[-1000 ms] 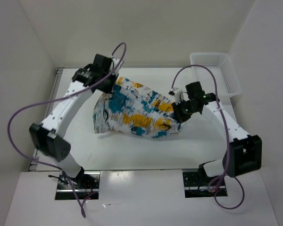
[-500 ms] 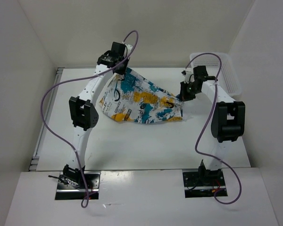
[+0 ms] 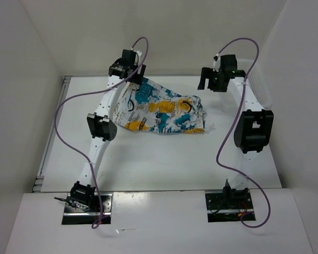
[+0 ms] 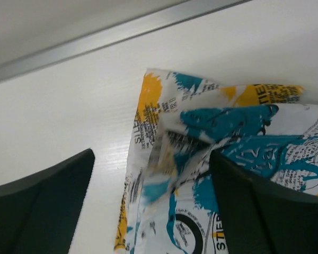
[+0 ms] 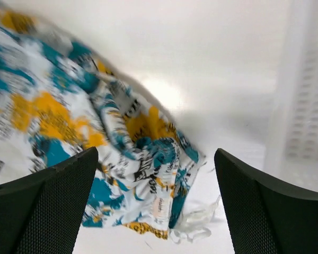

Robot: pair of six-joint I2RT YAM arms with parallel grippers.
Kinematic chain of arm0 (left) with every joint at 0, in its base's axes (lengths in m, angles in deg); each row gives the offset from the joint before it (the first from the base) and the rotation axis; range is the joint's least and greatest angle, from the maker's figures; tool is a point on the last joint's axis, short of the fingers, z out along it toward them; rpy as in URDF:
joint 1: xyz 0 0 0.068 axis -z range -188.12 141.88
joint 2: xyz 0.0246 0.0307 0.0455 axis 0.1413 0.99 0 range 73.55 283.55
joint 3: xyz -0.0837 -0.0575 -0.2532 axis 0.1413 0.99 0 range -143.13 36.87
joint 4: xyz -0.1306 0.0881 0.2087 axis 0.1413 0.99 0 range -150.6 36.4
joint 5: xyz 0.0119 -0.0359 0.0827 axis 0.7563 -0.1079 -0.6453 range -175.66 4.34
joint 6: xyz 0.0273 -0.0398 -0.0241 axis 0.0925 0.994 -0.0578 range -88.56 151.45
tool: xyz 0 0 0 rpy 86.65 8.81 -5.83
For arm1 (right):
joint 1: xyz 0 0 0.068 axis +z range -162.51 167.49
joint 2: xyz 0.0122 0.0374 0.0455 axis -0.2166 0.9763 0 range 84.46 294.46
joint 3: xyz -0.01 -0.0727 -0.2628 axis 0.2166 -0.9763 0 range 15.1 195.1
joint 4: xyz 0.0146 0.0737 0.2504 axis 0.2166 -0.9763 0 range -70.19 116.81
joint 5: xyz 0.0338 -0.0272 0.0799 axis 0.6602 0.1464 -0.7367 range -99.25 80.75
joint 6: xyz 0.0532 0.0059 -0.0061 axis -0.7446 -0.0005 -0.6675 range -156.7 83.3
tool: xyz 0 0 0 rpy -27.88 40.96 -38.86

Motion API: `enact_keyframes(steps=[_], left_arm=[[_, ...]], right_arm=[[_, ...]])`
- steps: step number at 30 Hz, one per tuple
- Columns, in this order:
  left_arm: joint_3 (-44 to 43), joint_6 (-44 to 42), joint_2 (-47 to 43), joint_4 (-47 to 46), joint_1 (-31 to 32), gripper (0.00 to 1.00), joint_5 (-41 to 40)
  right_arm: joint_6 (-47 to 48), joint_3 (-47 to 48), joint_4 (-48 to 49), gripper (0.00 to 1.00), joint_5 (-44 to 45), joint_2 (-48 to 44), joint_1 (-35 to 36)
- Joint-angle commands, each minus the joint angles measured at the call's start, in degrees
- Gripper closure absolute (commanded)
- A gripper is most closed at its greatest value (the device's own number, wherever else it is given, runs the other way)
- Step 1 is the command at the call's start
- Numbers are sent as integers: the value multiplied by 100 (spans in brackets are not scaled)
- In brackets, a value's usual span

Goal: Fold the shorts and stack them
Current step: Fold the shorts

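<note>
White walls close round a white table point(image 3: 164, 159), and a white plastic mesh basket point(image 3: 258, 87) stands in its far right corner. It is partly hidden behind the right arm in the overhead view and shows only as a blur at the edge of the right wrist view point(image 5: 307, 106).

The shorts point(image 3: 161, 111) lie on the table left of the basket and clear of it. They are a rumpled heap, white with teal, yellow-orange and black print. The end nearer the basket is bunched, with a bit of plain white cloth poking out at the bottom point(image 5: 196, 222).

The right gripper point(image 3: 204, 82) hangs between the basket and the shorts, beyond the bunched end. Its fingers point(image 5: 37, 206) are spread wide with nothing between them. The cloth lies below, on the side away from the basket.

The left gripper point(image 3: 137, 84) is at the far corner of the shorts, on the end away from the basket. Its fingers point(image 4: 42, 206) are also spread wide. That corner of the cloth point(image 4: 201, 159) sits in the gap, and one finger overlaps the print in its wrist view. The fingers are not closed on the cloth. A metal strip point(image 4: 122, 34) runs along the table edge just beyond this corner.
</note>
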Motion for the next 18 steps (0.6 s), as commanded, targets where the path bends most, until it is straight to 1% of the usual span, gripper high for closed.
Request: enact_keyframes(steps=[1, 2, 3, 4, 5, 6, 7, 8, 9, 10, 11, 14, 17, 18], left_arm=[[-442, 5, 21, 270, -269, 0, 24], [-443, 5, -66, 332, -270, 0, 234], [-443, 5, -206, 446, -330, 0, 341], [-443, 5, -277, 543, -383, 0, 437], [-443, 5, -339, 674, -523, 0, 734], [-391, 5, -444, 1076, -646, 0, 1024], [-251, 5, -445, 1280, -761, 0, 1367], [-6, 5, -523, 1456, -857, 0, 1692], [318, 5, -585, 1640, -928, 0, 2043], [896, 5, -655, 1642, -929, 0, 2047], [1058, 5, -656, 1642, -929, 0, 2108], [1121, 5, -419, 1695, -929, 0, 2214], [1121, 5, -190, 1809, -981, 0, 2091], [1304, 5, -190, 1809, -1034, 0, 2152]], right_arm=[[-320, 295, 214, 6, 407, -598, -31], [-320, -159, 144, 6, 207, -774, -31], [-268, -460, 83, 6, 205, -1149, -31], [-268, -767, 82, 6, 153, -1327, -31], [-215, -1406, 12, 6, 153, -1486, 39], [-215, -1725, 12, 6, 153, -1757, 39], [-284, -2024, 12, 6, 83, -1847, 39], [-285, -2523, 12, 6, -5, -1900, 39], [-424, -2720, 99, 6, -188, -1900, 39], [-487, -2991, 178, 6, -312, -1900, 39], [-548, -3081, 257, 6, -496, -1813, 109], [-654, -3152, 635, 6, -498, -1436, 189], [-707, -3039, 697, 6, -498, -1005, 241], [-707, -3038, 697, 6, -498, -908, 241]])
